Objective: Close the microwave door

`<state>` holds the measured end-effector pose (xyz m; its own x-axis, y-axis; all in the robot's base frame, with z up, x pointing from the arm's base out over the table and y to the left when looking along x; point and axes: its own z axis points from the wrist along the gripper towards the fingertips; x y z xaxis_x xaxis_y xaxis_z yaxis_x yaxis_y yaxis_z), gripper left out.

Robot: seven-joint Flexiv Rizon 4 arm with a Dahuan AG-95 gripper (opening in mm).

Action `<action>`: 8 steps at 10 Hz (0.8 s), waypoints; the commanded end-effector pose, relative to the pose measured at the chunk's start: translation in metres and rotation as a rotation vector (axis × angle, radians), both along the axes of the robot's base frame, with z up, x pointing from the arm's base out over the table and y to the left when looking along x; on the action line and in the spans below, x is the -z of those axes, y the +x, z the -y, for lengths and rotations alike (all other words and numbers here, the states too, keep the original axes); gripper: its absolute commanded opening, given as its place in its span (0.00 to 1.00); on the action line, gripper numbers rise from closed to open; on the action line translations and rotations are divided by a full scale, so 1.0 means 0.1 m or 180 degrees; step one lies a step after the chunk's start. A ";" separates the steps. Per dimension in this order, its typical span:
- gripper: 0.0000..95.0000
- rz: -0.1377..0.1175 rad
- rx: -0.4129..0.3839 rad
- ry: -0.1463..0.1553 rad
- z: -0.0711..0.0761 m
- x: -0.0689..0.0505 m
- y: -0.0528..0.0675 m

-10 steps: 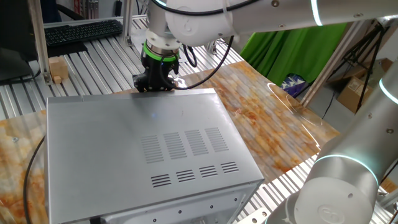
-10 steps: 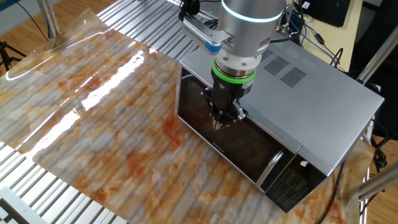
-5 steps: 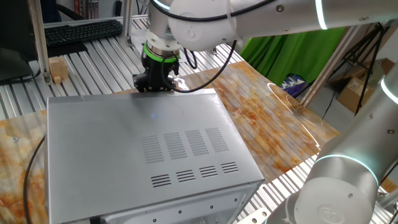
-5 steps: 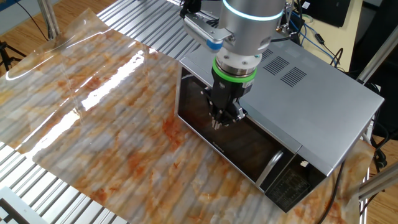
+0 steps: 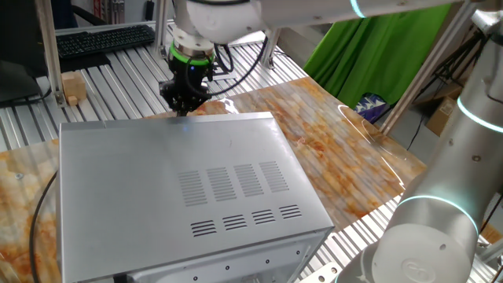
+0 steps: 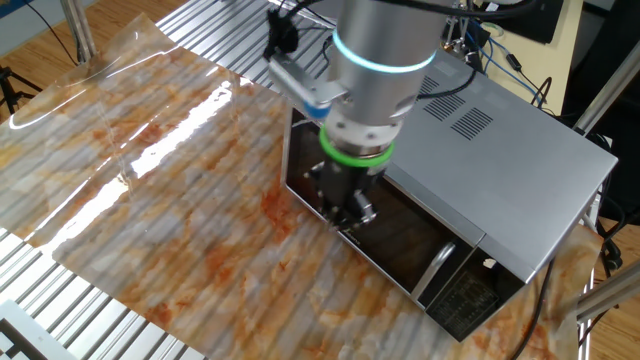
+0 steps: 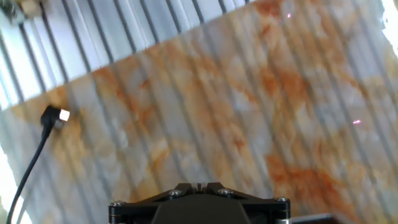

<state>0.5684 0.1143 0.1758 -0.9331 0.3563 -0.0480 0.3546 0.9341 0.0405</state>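
The microwave [image 5: 181, 181] is a large light-grey box with vent slits on its top; it also shows in the other fixed view [image 6: 500, 140]. The microwave door [image 6: 410, 240], a dark panel with a silver handle, lies flush against the front of the box. My gripper [image 6: 347, 212] hangs in front of the door's left part, fingertips pointing down and close together, holding nothing. From behind, the gripper [image 5: 182, 106] sits just past the microwave's far top edge. In the hand view only the gripper's black base [image 7: 198, 186] shows, above the marbled cover.
A marbled orange-white cover [image 6: 180, 170] lies over the slatted table in front of the microwave. A black cable with a plug [image 7: 55, 117] lies on it. A wooden block [image 5: 73, 85] and a keyboard [image 5: 102, 38] sit beyond. A green cloth [image 5: 354, 71] hangs at the right.
The gripper has moved a little away from the door front, and the wrist has turned. The door and microwave look the same.
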 end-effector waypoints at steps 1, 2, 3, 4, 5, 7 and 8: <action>0.00 -0.0032 0.0015 0.0006 0.12 0.09 0.23; 0.00 -0.0040 0.0026 0.0012 0.20 0.13 0.32; 0.00 -0.0035 -0.0044 0.0004 0.29 0.17 0.41; 0.00 -0.0033 -0.0144 0.0006 0.39 0.19 0.47; 0.00 -0.0045 -0.0285 -0.0001 0.57 0.23 0.56; 0.00 -0.0097 -0.0491 0.0004 0.92 0.26 0.63; 0.00 -0.0107 -0.0583 0.0014 1.12 0.27 0.64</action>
<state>0.6284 0.0137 0.1512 -0.9778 0.2087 -0.0193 0.2079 0.9775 0.0349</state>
